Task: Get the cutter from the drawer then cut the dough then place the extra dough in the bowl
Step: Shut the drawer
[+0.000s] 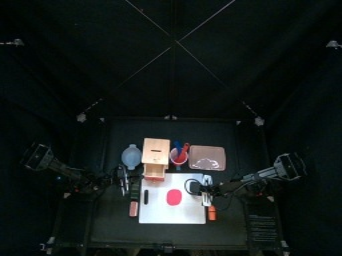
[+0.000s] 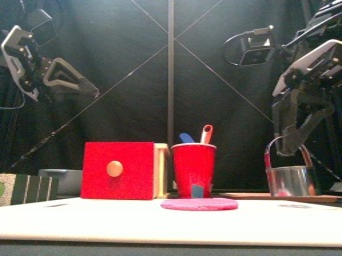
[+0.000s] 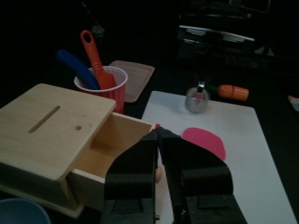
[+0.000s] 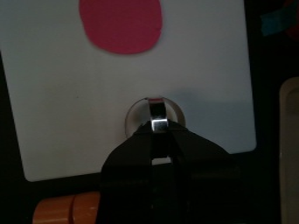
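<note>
My right gripper (image 4: 158, 129) is shut on the wire handle of the round metal cutter (image 4: 156, 113), which hangs upright at or just above the white cutting board (image 4: 47, 105). In the front view the cutter (image 2: 289, 180) is at the right, apart from the flat pink dough (image 2: 199, 204) in the middle. From above, the dough (image 1: 174, 197) lies on the board (image 1: 158, 216) with the right gripper (image 1: 205, 187) beside it. The wooden box (image 3: 52, 122) has its drawer (image 3: 117, 149) pulled out. My left gripper (image 3: 158, 166) is shut on nothing, beside the drawer. The blue-grey bowl (image 1: 131, 155) stands left of the box.
A red cup (image 2: 194, 168) with a blue and a red knife stands right of the box, and a pink tray (image 1: 207, 157) lies behind the board. An orange toy (image 1: 211, 213) lies at the board's right edge; another (image 1: 132, 209) lies off its left edge.
</note>
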You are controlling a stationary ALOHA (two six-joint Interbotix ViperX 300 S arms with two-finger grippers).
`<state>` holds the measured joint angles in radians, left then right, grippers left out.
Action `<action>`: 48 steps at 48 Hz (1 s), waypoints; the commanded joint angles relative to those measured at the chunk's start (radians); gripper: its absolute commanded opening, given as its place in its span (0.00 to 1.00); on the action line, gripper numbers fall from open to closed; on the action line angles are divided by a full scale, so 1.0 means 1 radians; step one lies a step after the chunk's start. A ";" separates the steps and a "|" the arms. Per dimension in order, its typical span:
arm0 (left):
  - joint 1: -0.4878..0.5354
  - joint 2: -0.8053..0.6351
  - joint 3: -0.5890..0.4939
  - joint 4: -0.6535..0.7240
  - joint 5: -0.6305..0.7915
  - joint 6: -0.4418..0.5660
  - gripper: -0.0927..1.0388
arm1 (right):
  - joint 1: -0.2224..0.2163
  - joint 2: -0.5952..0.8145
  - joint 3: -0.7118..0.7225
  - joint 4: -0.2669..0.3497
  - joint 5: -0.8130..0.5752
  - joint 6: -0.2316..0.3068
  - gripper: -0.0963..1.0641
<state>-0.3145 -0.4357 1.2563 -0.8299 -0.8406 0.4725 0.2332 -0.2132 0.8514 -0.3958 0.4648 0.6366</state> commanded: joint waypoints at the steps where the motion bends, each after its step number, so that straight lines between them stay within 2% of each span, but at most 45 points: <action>1: 0.009 0.002 -0.028 0.005 -0.005 0.002 0.50 | 0.003 -0.003 -0.014 0.002 -0.006 0.005 0.53; 6: 0.012 0.002 -0.028 0.003 -0.005 0.002 0.50 | 0.006 -0.003 -0.025 0.005 0.000 0.005 0.67; 10: 0.012 0.002 -0.028 0.003 -0.003 0.000 0.50 | 0.011 -0.006 -0.046 0.003 0.015 0.005 0.73; 19: 0.026 0.000 -0.040 0.002 0.014 0.000 0.50 | 0.014 -0.018 -0.124 -0.041 0.058 0.003 0.74; 25: 0.118 0.000 -0.080 0.002 0.034 0.006 0.50 | 0.008 0.014 -0.196 -0.097 -0.044 0.003 0.73; 30: 0.275 0.000 -0.153 0.003 0.199 0.006 0.49 | 0.005 0.092 -0.230 -0.115 -0.173 0.000 0.66; 34: 0.426 0.000 -0.236 0.029 0.419 0.017 0.49 | -0.008 0.155 -0.262 -0.118 -0.250 -0.003 0.53; 38: 0.578 0.000 -0.330 0.127 0.667 0.029 0.48 | -0.011 0.216 -0.299 -0.120 -0.296 -0.014 0.38; 41: 0.670 0.003 -0.383 0.195 0.788 0.029 0.48 | -0.015 0.252 -0.336 -0.130 -0.310 -0.014 0.30; 44: 0.750 0.009 -0.433 0.244 0.879 0.031 0.48 | -0.015 0.281 -0.368 -0.138 -0.316 -0.015 0.26; 48: 0.845 0.028 -0.495 0.311 0.985 0.035 0.48 | -0.023 0.318 -0.414 -0.152 -0.316 -0.014 0.25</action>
<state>0.4663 -0.4188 0.8283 -0.5645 0.0798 0.5031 0.2209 0.1043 0.4878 -0.5400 0.1565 0.6213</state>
